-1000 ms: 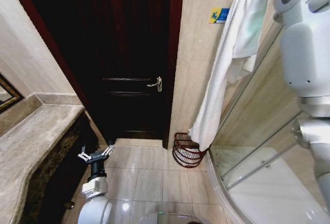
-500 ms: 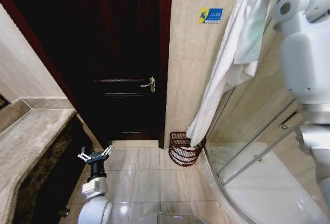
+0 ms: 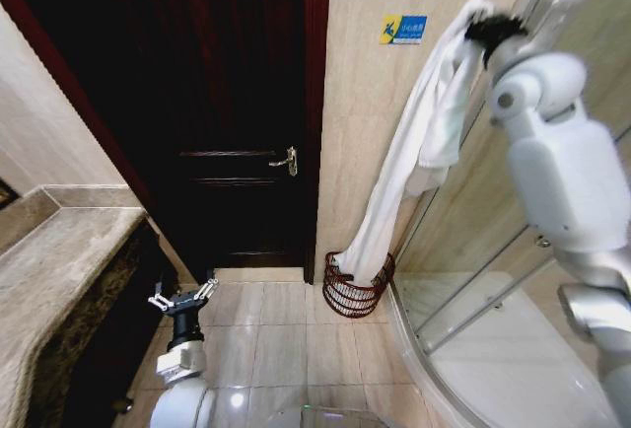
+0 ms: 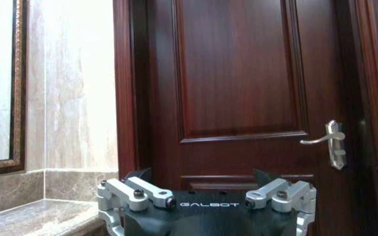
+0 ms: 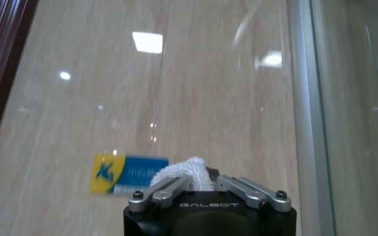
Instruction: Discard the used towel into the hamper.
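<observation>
**Right gripper lowers the towel into the hamper**

Right gripper (image 3: pixel 490 30), raised high on its arm, has moved in from the upper right edge of the head view since half a second ago, and more of the arm is now visible; the camera itself has hardly shifted, as the door and sign sit where they did. Its fingers (image 5: pixel 166 189) are closed on a bunched corner of the white towel (image 3: pixel 419 142), a tuft of which pokes up between them in the right wrist view. From that grip the towel hangs straight down in a long drape along the beige wall. Its lower end, which earlier hung at the rim, now dips inside the hamper (image 3: pixel 357 288), which stands on the tiled floor far below the gripper, in the corner between the dark wooden door (image 3: pixel 237 103) and the glass shower screen (image 3: pixel 493 250). Beside the gripper, on the wall, is a small blue and yellow sign (image 3: pixel 403 29).

Left gripper (image 3: pixel 183 300) stays low near the marble counter (image 3: pixel 59 260), fingers spread apart and empty, facing the door and its handle (image 4: pixel 330 142).
</observation>
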Controlling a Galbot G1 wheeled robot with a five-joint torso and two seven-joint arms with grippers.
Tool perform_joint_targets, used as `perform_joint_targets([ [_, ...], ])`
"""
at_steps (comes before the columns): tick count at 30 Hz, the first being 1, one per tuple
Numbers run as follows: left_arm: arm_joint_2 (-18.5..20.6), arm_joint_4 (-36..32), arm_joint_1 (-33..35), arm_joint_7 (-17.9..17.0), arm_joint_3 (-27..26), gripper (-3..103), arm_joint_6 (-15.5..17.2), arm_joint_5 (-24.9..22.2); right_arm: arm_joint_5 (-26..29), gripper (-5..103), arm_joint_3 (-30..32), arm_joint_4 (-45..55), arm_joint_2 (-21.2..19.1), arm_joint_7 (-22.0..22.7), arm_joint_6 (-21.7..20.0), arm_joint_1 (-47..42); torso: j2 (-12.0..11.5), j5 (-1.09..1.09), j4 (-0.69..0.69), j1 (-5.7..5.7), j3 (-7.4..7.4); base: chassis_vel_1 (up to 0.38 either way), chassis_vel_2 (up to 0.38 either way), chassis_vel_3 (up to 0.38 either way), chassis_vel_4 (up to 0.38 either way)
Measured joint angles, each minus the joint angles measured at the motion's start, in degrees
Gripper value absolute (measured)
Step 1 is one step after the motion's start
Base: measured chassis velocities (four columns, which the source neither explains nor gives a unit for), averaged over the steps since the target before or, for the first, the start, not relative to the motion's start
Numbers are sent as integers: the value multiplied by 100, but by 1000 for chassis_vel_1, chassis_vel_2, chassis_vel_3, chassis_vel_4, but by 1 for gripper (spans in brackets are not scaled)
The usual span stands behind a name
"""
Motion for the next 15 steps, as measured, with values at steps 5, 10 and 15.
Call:
perform_joint_targets([
  [5, -2, 3, -2, 0, 36, 100, 0, 51, -4, 1, 162, 205, -110, -3, 12, -366, 0, -1, -1, 0, 0, 0, 0, 0, 0],
  [10, -1, 16, 3, 3, 72, 100, 1, 114, 1, 1, 290, 320, -226, -8, 37, -526, 0, 0, 0, 0, 0, 0, 0, 0, 0],
  [15, -4, 16, -30, 5, 140, 100, 24, 170, 200, 1, 399, 380, -460, -53, 44, -349, 0, -2, 0, 0, -1, 0, 0, 0, 0],
])
